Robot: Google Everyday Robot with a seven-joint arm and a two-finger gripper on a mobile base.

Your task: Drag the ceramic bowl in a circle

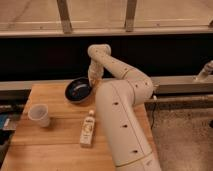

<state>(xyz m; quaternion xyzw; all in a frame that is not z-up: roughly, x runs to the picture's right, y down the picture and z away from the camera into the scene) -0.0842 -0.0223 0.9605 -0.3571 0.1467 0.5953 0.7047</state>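
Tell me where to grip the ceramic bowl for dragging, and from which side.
Grip the ceramic bowl at its right rim, coming from above: it sits upright, shallow and open. The pincer is already at that edge, with the plastic cup well away.

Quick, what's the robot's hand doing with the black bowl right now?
Gripper: down at the right rim of the ceramic bowl on the wooden table.

The bowl (78, 90) near the desk's far edge is glossy black with pale glints. The cream-white gripper (93, 80) hangs at its right rim. The cup (39, 115) is translucent white, the bottle (88, 131) pale cream, the desk (47, 145) honey-toned wood.
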